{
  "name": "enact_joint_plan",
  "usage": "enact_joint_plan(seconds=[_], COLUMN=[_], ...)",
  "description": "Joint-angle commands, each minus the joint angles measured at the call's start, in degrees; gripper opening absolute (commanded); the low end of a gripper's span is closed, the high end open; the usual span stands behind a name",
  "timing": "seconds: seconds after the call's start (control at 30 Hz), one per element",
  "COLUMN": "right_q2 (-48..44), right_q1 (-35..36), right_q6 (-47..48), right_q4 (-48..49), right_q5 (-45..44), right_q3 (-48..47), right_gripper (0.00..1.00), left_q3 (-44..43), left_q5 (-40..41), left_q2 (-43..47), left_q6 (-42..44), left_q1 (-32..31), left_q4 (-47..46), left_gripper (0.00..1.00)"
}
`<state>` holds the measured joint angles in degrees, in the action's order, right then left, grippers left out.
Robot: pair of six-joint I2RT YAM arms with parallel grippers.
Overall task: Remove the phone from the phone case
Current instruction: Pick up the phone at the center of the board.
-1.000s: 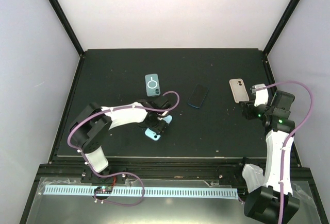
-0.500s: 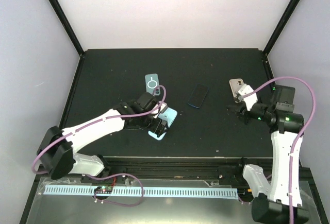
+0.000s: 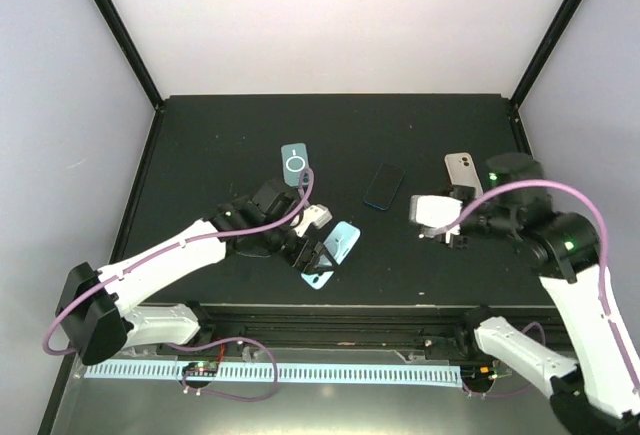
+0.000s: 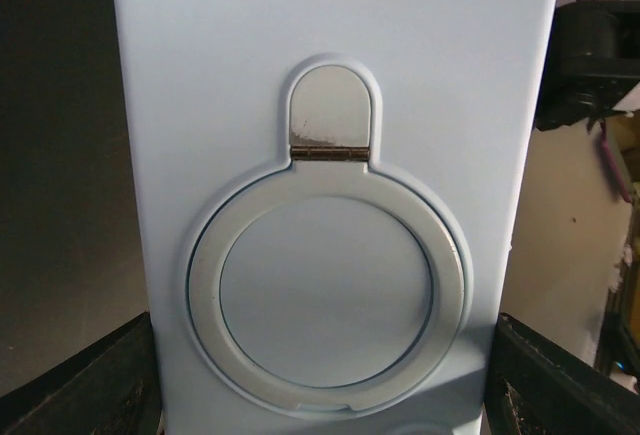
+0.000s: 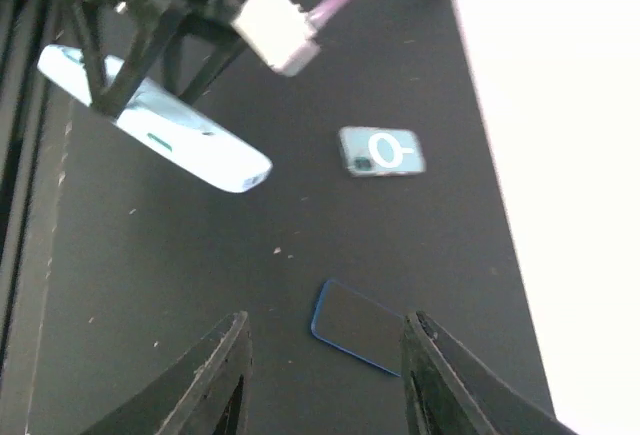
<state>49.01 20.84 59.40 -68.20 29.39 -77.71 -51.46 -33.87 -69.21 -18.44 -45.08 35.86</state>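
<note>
Left pincer [image 3: 316, 255] pinches my pale-blue rubbery phone case [image 4: 335, 55] across its long edges, near one end. The case is tilted, held clear of the black table [image 3: 200, 135]. Right pincer [image 5: 327, 380] is spread and empty, hovering well apart, facing it.

Judgement: the case is soft and grippy. The phone I take to be inside is stiff, smooth, and breakable if dropped. Best hold for my right is the case lip at a free-end corner, to peel it back. Avoid the hinged ring [image 4: 448, 285]; it would likely flip.
</note>
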Motion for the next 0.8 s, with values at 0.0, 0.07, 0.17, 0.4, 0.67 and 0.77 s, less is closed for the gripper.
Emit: enact_joint_plan(seconds=[0.0,0.07,0.17,0.4,0.67,0.77], right_q2=[5.5,6.1,6.5,11.3,15.5,16.9], right_q1=[13.8,20.9,29.0,39.3,46.2,47.2], right_q6=[0.3,-0.1,0.1,2.0,5.0,5.9], right_q4=[0.8,3.1,6.1,8.7,13.4,15.4], right_q5=[-14.1,-20.7,-26.6,-33.6,-40.4,-41.2], right_q3=[2.0,5.0,8.0,8.7,12.7,13.7], right_gripper=[0.41,0.41,0.41,0.41,0.44,0.43], left_q3=[-1.1,-1.0,-0.9,-1.3,-1.7,-1.4], left_q5=[-6.9,-7.5,-9.0,-11.0,-12.2,-12.7], left_q2=[1.3,1.1,0.4,-1.1,-1.3,-0.7], left_q6=[1.4,1.6,2.0,2.7,2.8,3.0], left_q1=[-0.2,-0.2,-0.2,-0.2,-0.2,-0.2], left_q4=[-1.4,-1.1,-0.5,1.7,1.4,1.3], left_gripper=[0.61,0.60,0.61,0.60,0.60,0.61])
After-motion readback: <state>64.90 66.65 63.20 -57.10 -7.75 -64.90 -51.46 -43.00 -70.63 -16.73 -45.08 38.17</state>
